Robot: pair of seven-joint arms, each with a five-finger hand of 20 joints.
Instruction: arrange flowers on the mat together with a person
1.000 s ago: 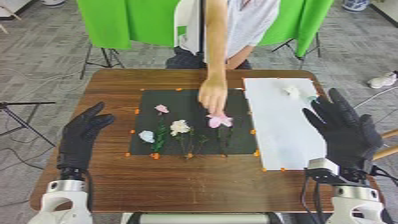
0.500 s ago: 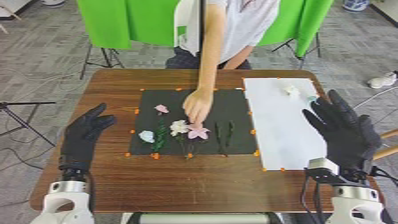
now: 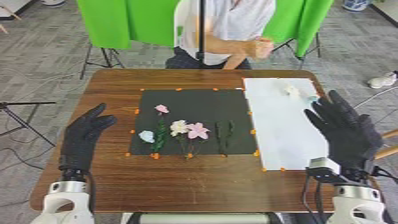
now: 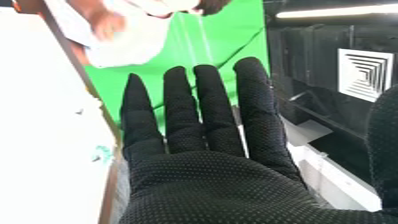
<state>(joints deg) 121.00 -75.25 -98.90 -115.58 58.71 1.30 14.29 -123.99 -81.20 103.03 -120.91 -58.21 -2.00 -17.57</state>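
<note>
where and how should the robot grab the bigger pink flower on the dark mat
I'd pinch the bigger pink flower lightly by its bloom, its widest part, coming from above and from the robot's right. The cream flower sits close on its left, while on its right a strip of dark mat leaves some room for the right hand.

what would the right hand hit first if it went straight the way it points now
The right hand would likely meet the green cloth beyond the table first, though depth is hard to judge.
</note>
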